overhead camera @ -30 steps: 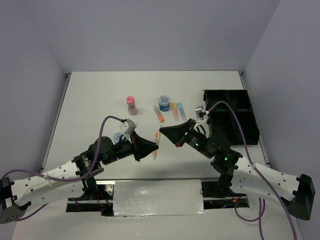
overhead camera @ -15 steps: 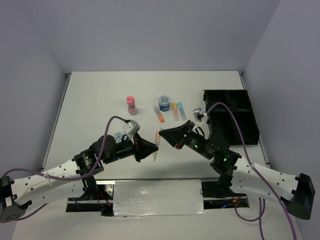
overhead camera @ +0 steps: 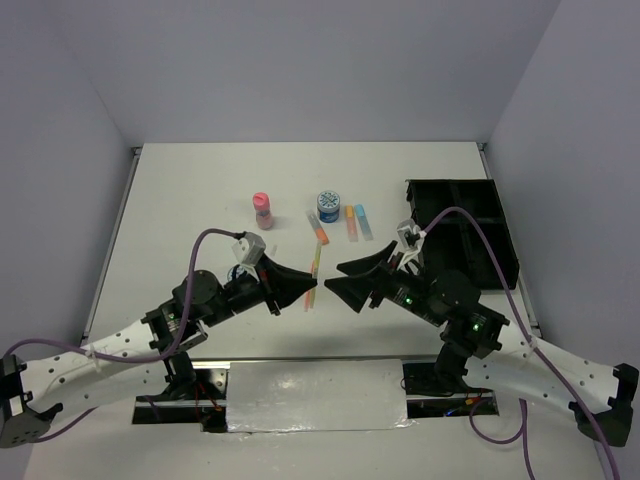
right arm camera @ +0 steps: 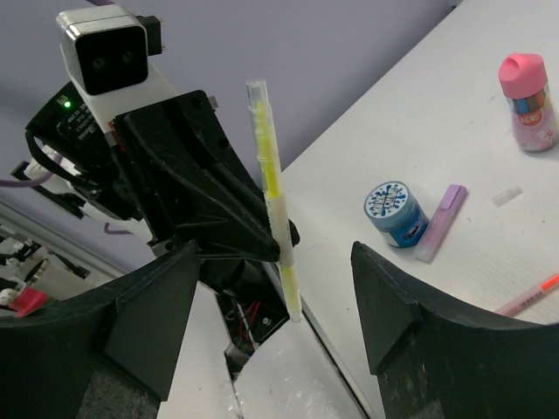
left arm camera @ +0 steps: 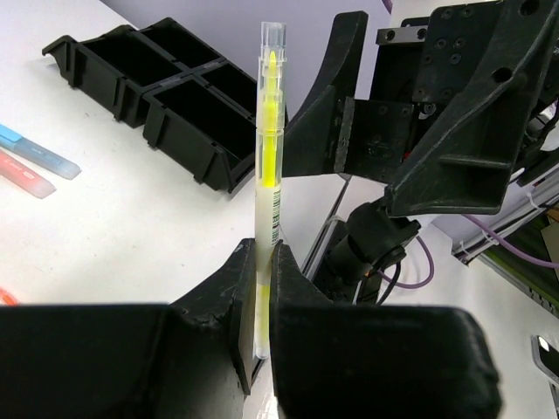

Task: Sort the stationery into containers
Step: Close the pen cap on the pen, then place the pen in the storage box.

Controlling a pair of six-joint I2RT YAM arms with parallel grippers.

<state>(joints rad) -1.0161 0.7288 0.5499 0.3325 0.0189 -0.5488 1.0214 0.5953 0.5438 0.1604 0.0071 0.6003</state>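
Note:
My left gripper (left arm camera: 262,288) is shut on the lower part of a thin yellow pen (left arm camera: 269,157), which stands upright above the table. From above, the left gripper (overhead camera: 308,285) and the pen (overhead camera: 315,258) are at the table's near middle. My right gripper (overhead camera: 335,277) faces them from the right, open. In the right wrist view the yellow pen (right arm camera: 271,175) stands ahead of the right gripper (right arm camera: 275,253), touching neither finger. The black organiser tray (overhead camera: 465,230) lies at the right, its compartments (left arm camera: 175,96) empty where I see them.
On the table behind lie a pink bottle (overhead camera: 263,209), a blue tub (overhead camera: 328,206), and orange (overhead camera: 350,220) and blue (overhead camera: 363,220) markers. Another blue tub (right arm camera: 395,212), a purple marker (right arm camera: 441,223) and an orange pen (right arm camera: 524,297) lie by the left arm.
My right gripper has opened, let go of the yellow pen and drawn back a little to the right. The left gripper stays shut on the pen and has shifted slightly.

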